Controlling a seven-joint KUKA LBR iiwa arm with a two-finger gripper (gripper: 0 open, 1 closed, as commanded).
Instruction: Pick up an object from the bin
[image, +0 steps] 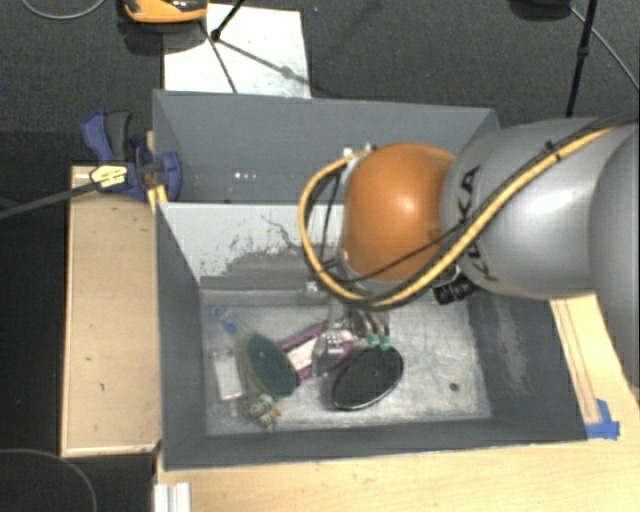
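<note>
Here, the pincer (348, 336) hangs low over a small cluster lying toward the front edge of the bin (185, 340).
From the bin's left wall rightward lie a pale clear packet (226, 374), a dark green oval disc (270, 365), a slim purple-pink piece (303, 343) and a black oval pad (366, 378), the last three crowded close together. The pincer sits just above the spot where the purple-pink piece meets the black pad. It is tucked under the orange wrist cover (395, 210), so I cannot tell how far open it is or whether it has hold of anything. The slim piece looks the easier catch, since the flat, broad pad would likely be hard to span. A good descent would be straight down, centred on one thing only, so that a neighbour is not nipped along with it.
</note>
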